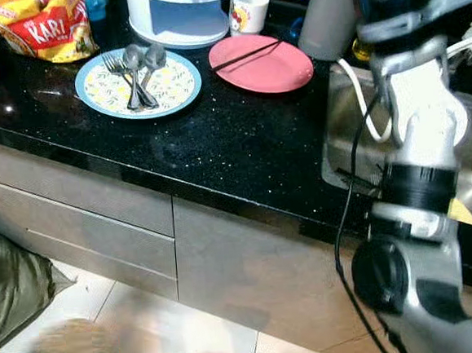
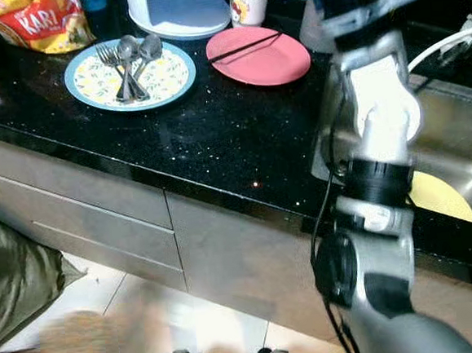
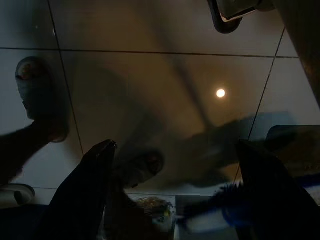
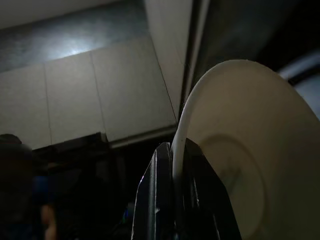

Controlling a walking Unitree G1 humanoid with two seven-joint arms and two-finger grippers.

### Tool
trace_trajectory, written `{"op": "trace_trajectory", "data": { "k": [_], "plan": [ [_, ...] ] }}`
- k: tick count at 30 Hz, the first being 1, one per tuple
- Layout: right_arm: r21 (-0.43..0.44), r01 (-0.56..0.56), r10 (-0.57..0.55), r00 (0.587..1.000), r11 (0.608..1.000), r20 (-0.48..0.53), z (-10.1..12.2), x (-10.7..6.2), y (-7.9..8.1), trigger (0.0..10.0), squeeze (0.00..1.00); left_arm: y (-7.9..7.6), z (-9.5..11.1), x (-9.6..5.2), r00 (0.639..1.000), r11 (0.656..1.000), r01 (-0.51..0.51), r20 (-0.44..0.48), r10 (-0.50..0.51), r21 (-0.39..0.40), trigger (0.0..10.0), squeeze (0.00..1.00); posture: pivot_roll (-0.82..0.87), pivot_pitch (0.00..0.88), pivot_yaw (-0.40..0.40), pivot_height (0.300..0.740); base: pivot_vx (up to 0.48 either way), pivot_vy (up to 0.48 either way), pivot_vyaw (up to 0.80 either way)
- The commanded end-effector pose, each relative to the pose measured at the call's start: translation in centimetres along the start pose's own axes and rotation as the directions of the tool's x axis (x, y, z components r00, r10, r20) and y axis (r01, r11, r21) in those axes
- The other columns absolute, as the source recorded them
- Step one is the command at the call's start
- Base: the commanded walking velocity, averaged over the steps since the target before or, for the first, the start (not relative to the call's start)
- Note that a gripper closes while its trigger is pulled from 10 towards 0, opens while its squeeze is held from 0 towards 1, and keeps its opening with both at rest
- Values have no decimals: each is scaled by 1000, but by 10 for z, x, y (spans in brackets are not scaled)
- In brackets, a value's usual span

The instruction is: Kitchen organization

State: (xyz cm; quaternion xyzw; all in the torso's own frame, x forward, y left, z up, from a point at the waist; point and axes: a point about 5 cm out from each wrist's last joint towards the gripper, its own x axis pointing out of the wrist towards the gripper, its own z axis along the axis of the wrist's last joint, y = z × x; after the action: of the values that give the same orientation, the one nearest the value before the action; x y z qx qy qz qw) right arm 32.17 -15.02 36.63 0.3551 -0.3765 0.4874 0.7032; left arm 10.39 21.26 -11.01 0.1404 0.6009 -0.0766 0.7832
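In the right wrist view my right gripper point(image 4: 175, 150) is shut on the rim of a white bowl point(image 4: 240, 150), held edge-on between the black fingers. In the head views the right arm point(image 1: 416, 129) rises over the steel sink point(image 2: 454, 143) at the right. On the black counter point(image 1: 242, 143) sit a blue-rimmed plate point(image 1: 176, 87) carrying forks and spoons point(image 1: 138, 70) and a pink plate point(image 1: 281, 68) with chopsticks point(image 1: 247, 55) across it. My left gripper point(image 3: 175, 150) hangs open over the tiled floor.
At the back stand a white container point(image 1: 181, 13), a white mug point(image 1: 248, 10), a grey pot point(image 1: 330, 22) and a yellow-red snack bag point(image 1: 44, 24). A yellow item point(image 2: 438, 197) lies in the sink. Grey drawers point(image 1: 84, 221) sit under the counter; a green bag point(image 1: 11, 284) lies on the floor.
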Motion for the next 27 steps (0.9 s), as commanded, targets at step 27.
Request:
{"op": "trace_trajectory", "data": {
  "k": [27],
  "plan": [
    [258,-36,68,991,966,-117,-34,-78,49,10000,0,4,31,-1,991,1000,1,131,-1,5,10000,0,124,75,-68,740,0,0,0]
  ]
}}
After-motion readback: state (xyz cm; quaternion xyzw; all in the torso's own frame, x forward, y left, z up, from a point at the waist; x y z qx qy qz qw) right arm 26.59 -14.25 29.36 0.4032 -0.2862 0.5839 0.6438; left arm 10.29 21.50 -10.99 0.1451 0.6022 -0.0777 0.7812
